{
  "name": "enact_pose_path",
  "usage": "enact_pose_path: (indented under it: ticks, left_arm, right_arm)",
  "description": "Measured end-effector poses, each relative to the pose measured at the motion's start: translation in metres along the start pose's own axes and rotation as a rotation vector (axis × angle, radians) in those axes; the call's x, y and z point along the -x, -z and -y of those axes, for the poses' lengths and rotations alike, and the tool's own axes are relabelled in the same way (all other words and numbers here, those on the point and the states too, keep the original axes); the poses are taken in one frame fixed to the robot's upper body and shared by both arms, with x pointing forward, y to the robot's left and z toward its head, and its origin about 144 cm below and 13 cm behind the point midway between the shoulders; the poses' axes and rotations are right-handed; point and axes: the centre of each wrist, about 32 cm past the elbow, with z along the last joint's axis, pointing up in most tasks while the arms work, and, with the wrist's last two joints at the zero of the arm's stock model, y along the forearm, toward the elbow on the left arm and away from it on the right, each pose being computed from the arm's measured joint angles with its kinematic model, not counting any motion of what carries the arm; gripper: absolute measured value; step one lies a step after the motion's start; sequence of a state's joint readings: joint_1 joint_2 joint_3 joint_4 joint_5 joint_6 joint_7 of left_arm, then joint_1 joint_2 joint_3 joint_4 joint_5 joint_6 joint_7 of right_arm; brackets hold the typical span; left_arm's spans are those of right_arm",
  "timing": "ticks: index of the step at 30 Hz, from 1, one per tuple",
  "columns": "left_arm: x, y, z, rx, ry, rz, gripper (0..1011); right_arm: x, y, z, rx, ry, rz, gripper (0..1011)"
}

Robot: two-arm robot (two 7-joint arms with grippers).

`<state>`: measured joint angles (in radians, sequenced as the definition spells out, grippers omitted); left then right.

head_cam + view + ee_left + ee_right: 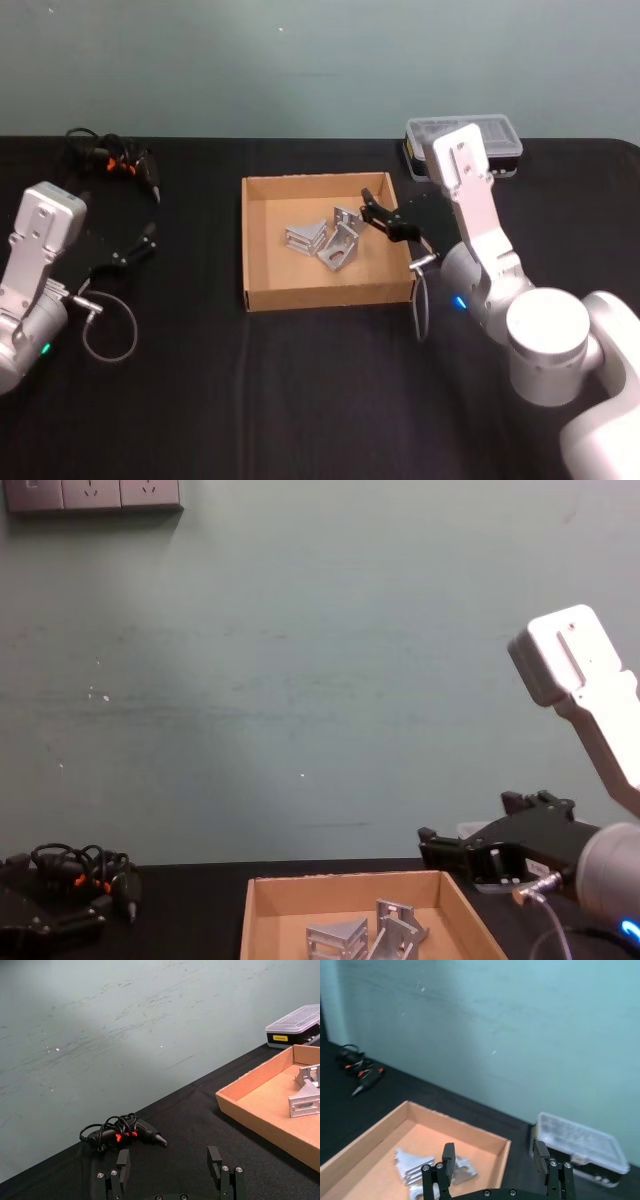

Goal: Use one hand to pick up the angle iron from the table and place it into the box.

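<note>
Head view. Angle irons: two grey brackets lie inside the box, near its centre and touching or nearly so; you see none on the black table. The nearer one stands on one flange with its slotted face toward the robot; the other lies beside it, its long edge roughly across the box. Right tool: over the box's right edge, above and to the right of the brackets, fingers spread, holding nothing. Left tool: out over the table well left of the box, fingers spread and empty. A corded black tool lies at the far left; a small black case sits behind the box.

Left wrist view. Box wall and both brackets sit well apart from the left tool.

Right wrist view. Right tool gapes wide to the right of the brackets.

Chest view. Brackets rest low on the box floor, the taller flange upright.

Step in hand, by judgement: release looks done. Lift the right tool straight up before you swing it away, so its fingers clear the upright flange and the right wall without dragging either bracket.
</note>
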<state>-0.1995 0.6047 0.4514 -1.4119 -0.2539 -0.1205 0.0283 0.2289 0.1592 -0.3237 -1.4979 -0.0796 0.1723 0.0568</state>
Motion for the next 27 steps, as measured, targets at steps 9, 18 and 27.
enact_pose_path:
  ticks: [9, 18, 27]
  left_arm:
    - [0.0, 0.0, 0.0, 0.0, 0.0, 0.0, 1011]
    - [0.0, 0.0, 0.0, 0.0, 0.0, 0.0, 1011]
    - [0.0, 0.0, 0.0, 0.0, 0.0, 0.0, 1011]
  right_arm:
    - [0.005, 0.0072, 0.0036, -0.035, 0.046, 0.028, 1003]
    - [0.0046, 0.0065, 0.003, -0.03, 0.039, 0.022, 1003]
    - [0.0045, 0.0062, 0.0028, -0.027, 0.035, 0.021, 1003]
